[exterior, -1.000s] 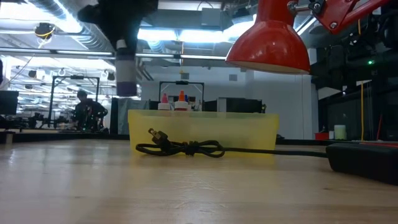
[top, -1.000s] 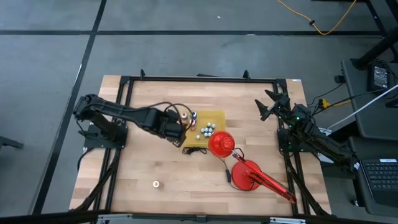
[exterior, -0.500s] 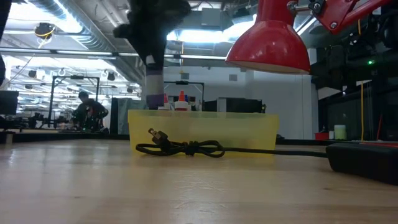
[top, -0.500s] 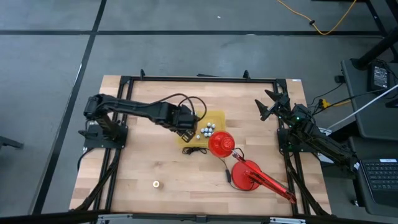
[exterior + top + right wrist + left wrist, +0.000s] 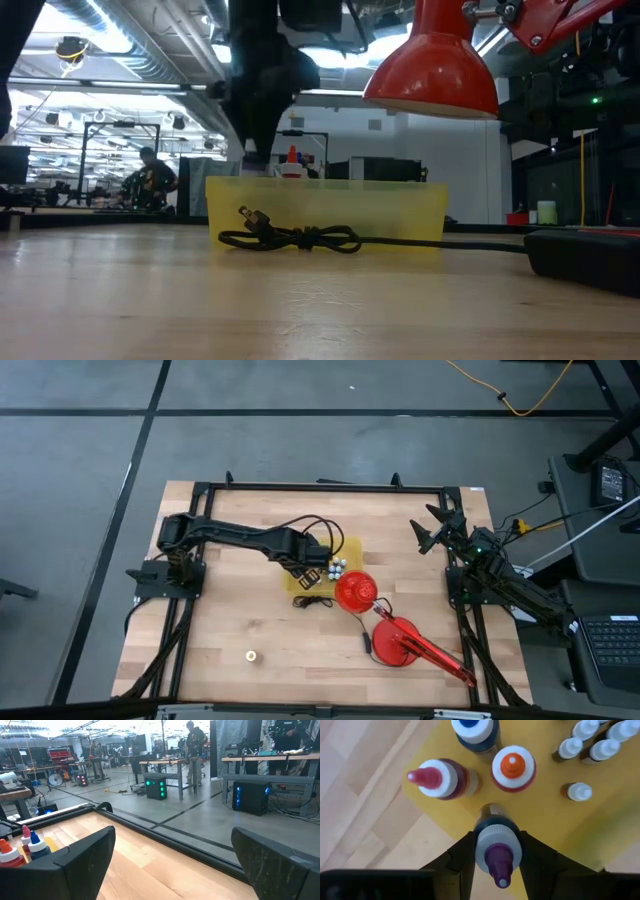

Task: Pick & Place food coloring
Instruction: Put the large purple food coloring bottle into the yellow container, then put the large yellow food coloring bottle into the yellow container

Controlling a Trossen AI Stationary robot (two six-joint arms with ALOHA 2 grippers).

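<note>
The food coloring bottles stand upright in a yellow tray (image 5: 340,552): a pink-topped one (image 5: 432,777), an orange-topped one (image 5: 513,767), a blue-topped one (image 5: 472,727) and several small white-capped ones (image 5: 580,791). My left gripper (image 5: 308,567) hangs over the tray's left end, shut on a purple-tipped bottle (image 5: 497,855). In the low view the gripper (image 5: 258,120) reaches down to the tray's rim (image 5: 330,183). My right gripper (image 5: 170,860) waits open at the table's right edge (image 5: 440,530). My left gripper pinches the purple-tipped bottle between its two fingers, at the sides of its white cap (image 5: 481,851). The fingers come from above, pointing steeply down. The bottle stands nearly upright below them, its dark body (image 5: 492,815) over the tray's floor; whether it touches the floor I cannot tell.
A red lamp's shade (image 5: 355,592) hangs just right of the tray, its base (image 5: 398,642) nearer the front. The lamp's black cord and plug (image 5: 295,238) lie against the tray's near wall. A small pale object (image 5: 251,656) lies toward the front left.
My left gripper has carried the purple-tipped bottle toward the table's right, from beside the tray to over its left end, and has gone down to the tray's rim. The wrist has rolled on the way. The gripper has stayed shut on the bottle.
</note>
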